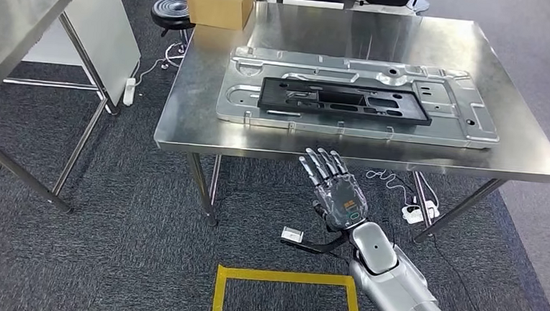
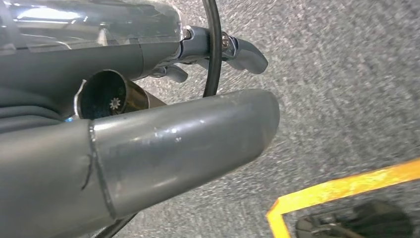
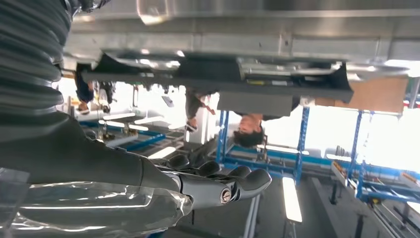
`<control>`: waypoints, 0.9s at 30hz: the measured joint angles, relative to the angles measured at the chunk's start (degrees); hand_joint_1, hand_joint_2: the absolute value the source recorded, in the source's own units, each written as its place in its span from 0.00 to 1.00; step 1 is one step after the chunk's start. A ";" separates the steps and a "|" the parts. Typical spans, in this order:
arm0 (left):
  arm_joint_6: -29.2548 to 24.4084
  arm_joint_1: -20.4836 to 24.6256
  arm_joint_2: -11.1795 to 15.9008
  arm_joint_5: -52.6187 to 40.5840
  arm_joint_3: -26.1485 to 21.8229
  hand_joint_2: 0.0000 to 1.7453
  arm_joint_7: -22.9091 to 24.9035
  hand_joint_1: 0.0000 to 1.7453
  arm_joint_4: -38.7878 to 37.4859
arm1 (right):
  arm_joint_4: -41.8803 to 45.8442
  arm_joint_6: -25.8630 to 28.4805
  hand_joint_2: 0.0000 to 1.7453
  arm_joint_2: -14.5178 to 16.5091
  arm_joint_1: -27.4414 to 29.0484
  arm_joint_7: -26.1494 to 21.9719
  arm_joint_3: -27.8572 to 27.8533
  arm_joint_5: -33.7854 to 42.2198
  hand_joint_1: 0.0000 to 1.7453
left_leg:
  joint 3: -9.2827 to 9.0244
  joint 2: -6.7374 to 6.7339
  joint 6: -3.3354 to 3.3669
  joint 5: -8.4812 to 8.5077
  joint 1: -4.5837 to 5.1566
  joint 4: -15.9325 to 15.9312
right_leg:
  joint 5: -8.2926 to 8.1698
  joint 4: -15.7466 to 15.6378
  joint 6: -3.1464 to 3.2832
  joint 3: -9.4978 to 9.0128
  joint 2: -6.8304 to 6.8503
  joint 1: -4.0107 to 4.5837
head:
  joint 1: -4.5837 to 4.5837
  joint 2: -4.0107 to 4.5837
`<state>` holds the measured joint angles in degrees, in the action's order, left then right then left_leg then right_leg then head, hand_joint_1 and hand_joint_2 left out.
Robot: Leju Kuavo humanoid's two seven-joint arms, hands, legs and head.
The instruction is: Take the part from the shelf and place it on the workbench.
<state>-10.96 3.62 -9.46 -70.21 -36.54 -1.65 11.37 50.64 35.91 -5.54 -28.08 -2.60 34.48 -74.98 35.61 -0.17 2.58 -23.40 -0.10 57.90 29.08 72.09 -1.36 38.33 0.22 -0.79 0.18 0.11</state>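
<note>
Steel table (image 1: pixel 187 121) ahead, shiny top. On it a large flat silver tray (image 1: pixel 469 117) of pressed metal, long side running left to right. Black part (image 1: pixel 344 100) lying flat inside the tray, roughly centred, also long side left to right; a slotted, frame-like piece. In the right wrist view the same black part (image 3: pixel 218 82) seen edge-on and upside down, resting on the metal.

Cardboard box (image 1: pixel 220 1) at the far left corner of the table, closed, contents hidden, top cut off by the picture edge. Dark objects along the far edge of the table, cut off, not identifiable.

Right hand (image 1: pixel 333 188) at the near edge of the table, above the level of the top, fingers (image 1: pixel 322 162) straight and spread, nothing held. Apart from the part and tray. Right wrist view agrees: fingers (image 3: pixel 247 181) extended, empty.

Left hand (image 2: pixel 148 144) seen close up over grey carpet, thumb and one finger stretched out, nothing visible in it; rest of the fingers hidden behind the thumb, so grip state cannot be told for certain.

Yellow tape outline (image 1: pixel 286 279) on the carpet near the robot. Second steel table (image 1: pixel 14 10) at far left, partly cut off. Black stool (image 1: pixel 171 8) beyond the left side of the main table. White power strip (image 1: pixel 420 210) and cables on the floor under the right side. Person, blurred and upside down, in the background of the right wrist view.
</note>
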 joint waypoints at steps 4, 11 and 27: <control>0.02 0.16 -0.10 -0.06 -0.02 0.00 0.06 0.00 0.00 | -0.02 0.12 1.00 0.22 0.29 -0.02 -0.04 0.71 0.00 | 1.71 -0.02 -1.02 1.94 0.17 0.35 | 0.80 -13.45 1.28 -9.57 -0.14 0.75 | -0.02 0.00; 0.05 0.00 -0.07 -0.06 -0.02 0.00 0.14 0.00 0.00 | -0.21 0.11 1.00 0.77 0.80 -0.03 -0.06 0.88 0.00 | 5.23 0.20 -3.17 -7.51 -0.35 10.66 | -3.59 -15.23 3.18 -5.97 0.47 0.26 | -0.13 0.00; -0.45 0.41 -0.04 0.11 -0.18 0.00 0.01 0.00 -0.07 | -5.75 -1.25 1.00 3.00 5.52 -2.86 -3.64 11.62 0.00 | -3.60 -0.01 -0.01 -2.47 -0.42 -0.69 | 2.70 -0.63 -0.85 4.50 0.18 -0.13 | -0.01 0.00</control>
<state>-11.41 4.03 -9.50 -70.10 -36.72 -1.64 11.30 44.88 34.65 -2.54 -22.56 -5.46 30.85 -63.36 32.01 -0.18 2.57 -25.87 -0.52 57.21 31.78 71.46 -2.22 42.83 0.40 -0.92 0.17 0.11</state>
